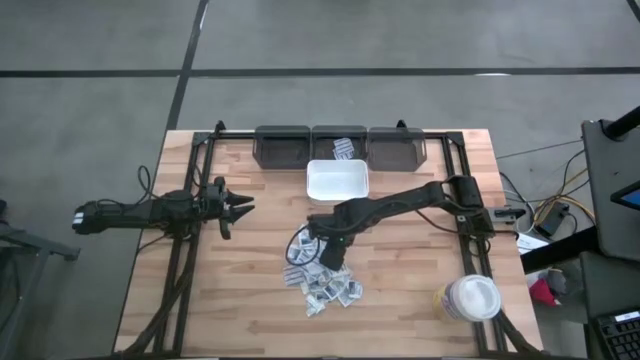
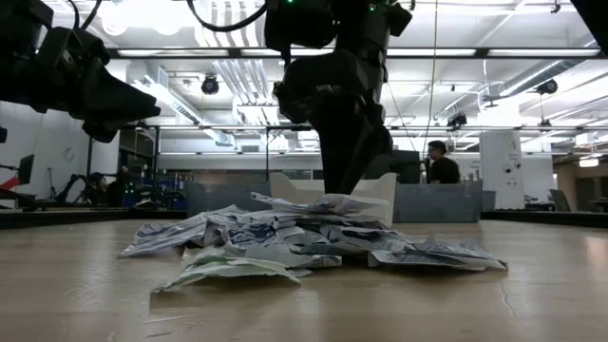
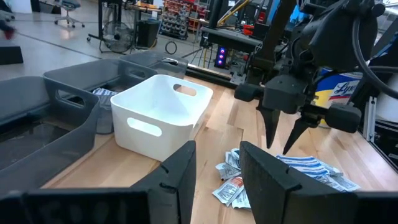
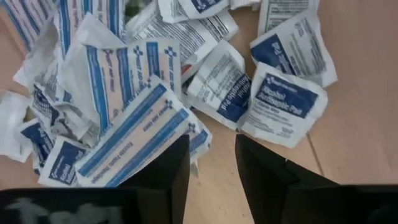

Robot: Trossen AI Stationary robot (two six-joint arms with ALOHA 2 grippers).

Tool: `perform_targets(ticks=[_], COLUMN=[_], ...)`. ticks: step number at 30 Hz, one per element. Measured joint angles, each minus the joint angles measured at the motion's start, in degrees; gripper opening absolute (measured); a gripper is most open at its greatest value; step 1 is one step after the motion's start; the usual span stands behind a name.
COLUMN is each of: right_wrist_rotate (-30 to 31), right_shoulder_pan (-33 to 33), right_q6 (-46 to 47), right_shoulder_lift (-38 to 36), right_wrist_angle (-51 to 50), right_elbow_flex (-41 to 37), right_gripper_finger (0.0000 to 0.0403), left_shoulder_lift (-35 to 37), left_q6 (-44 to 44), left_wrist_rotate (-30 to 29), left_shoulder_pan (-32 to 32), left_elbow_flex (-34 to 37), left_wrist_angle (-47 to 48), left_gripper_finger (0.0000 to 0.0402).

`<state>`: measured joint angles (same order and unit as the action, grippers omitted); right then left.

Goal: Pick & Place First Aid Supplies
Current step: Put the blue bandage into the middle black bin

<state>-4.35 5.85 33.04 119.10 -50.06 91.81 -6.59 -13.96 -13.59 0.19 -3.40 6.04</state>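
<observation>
From above, your right gripper (image 1: 333,247) reaches in across the table, tips down over the heap of sachets (image 1: 322,280) lying in front of the white bin (image 1: 337,181); your left gripper (image 1: 243,205) waits well off to the side, fingers apart. At table height, the right gripper hangs just above the heap. Its wrist view shows both fingers (image 4: 165,168) spread over the sachets, holding nothing.
</observation>
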Motion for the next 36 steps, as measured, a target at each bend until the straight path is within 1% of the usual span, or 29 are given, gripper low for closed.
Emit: perform_targets(ticks=[11, 23, 27, 36], right_wrist_rotate=[-0.25, -2.15, -2.15, -2.15], right_shoulder_pan=[0.0, 0.02, 0.0, 0.01], right_q6=[0.33, 1.33, 1.33, 1.24], right_shoulder_lift=[1.0, 1.02, 1.02, 1.02], right_wrist_angle=[0.82, 3.94, 4.06, 4.02], right_elbow_flex=[-0.25, -3.56, -3.56, -3.56], right_gripper_finger=[0.0134, 0.0134, 0.0125, 0.0089], left_shoulder_lift=[0.01, 0.02, 0.02, 0.01], left_q6=[0.02, 0.04, 0.04, 0.04], left_wrist_rotate=[0.0, -0.02, -0.01, -0.01], left_shoulder_pan=[0.01, 0.02, 0.0, 0.01], left_elbow_flex=[0.0, 0.0, 0.0, 0.0], left_wrist_angle=[0.0, 0.0, 0.0, 0.0], left_gripper_finger=[0.0124, 0.0124, 0.0124, 0.0124])
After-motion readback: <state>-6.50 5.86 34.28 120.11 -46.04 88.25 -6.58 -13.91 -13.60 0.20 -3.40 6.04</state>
